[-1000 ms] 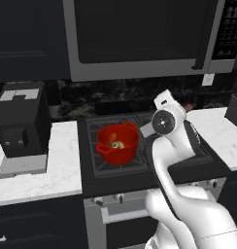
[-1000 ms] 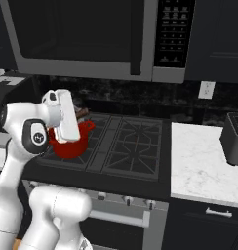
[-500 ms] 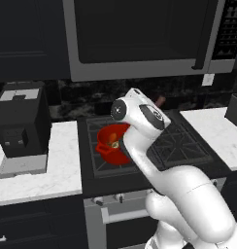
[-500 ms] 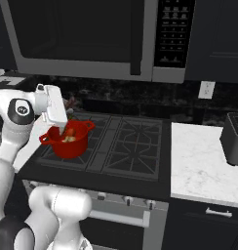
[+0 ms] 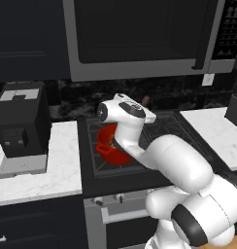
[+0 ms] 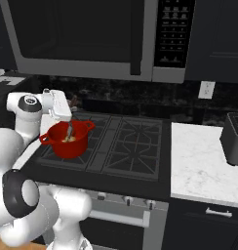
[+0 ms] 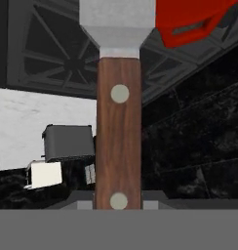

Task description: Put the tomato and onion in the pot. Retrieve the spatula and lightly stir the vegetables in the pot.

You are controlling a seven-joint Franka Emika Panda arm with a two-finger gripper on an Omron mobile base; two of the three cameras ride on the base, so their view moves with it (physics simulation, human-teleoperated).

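The red pot (image 6: pixel 67 141) stands on the front left burner; in the left base view the pot (image 5: pixel 109 148) is half hidden behind my arm. My gripper (image 6: pixel 68 117) hangs over its back rim, shut on the brown handle of the spatula (image 7: pixel 118 136). The spatula's grey blade (image 6: pixel 69 131) reaches down into the pot. A pale piece, the onion (image 6: pixel 67 139), lies inside by the blade. The tomato is hidden. In the hand view the blade (image 7: pixel 117 19) points past a red loop handle of the pot (image 7: pixel 189 27).
The dark stove top (image 6: pixel 133 144) spreads right of the pot. A microwave (image 6: pixel 91 39) hangs low above it. A black coffee machine (image 5: pixel 21 126) stands on the left counter and a toaster (image 6: pixel 233 139) on the right white counter (image 6: pixel 199 166).
My hand has swung leftward across the pot with the spatula, and the arm has rolled over. The blade now dips inside the pot. The pot has stayed put.
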